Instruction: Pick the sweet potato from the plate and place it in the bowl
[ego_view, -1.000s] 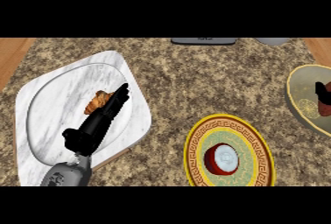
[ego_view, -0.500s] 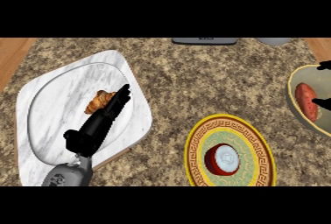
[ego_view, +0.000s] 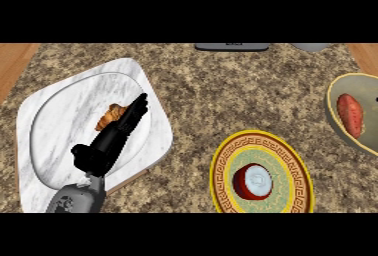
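An orange-red, elongated sweet potato (ego_view: 350, 115) with tapered ends lies lengthwise inside an olive-green round bowl (ego_view: 337, 102) at the far right edge, well apart from the fingers (ego_view: 136, 108) and to their right. Its skin is uneven, with small darker specks, and its lower tip points toward the bowl's near rim.

The left hand (ego_view: 109, 140), black on a grey forearm, lies over a white marble plate with rounded corners (ego_view: 52, 109). Its fingers are straight and close together, holding nothing. Just beside the fingertips, on their left, sits a small brown, ridged pastry-like item (ego_view: 108, 115); whether they touch it cannot be told.

To the right of the fingers and nearer the view's lower edge stands a round plate with a yellow and dark red patterned rim (ego_view: 227, 167), carrying a red can (ego_view: 253, 181), silvery top up, on the speckled granite tabletop (ego_view: 236, 90).

Half a second ago a dark hand showed over the bowl beside the sweet potato; it has gone, and the sweet potato now lies uncovered. The left hand has not moved.
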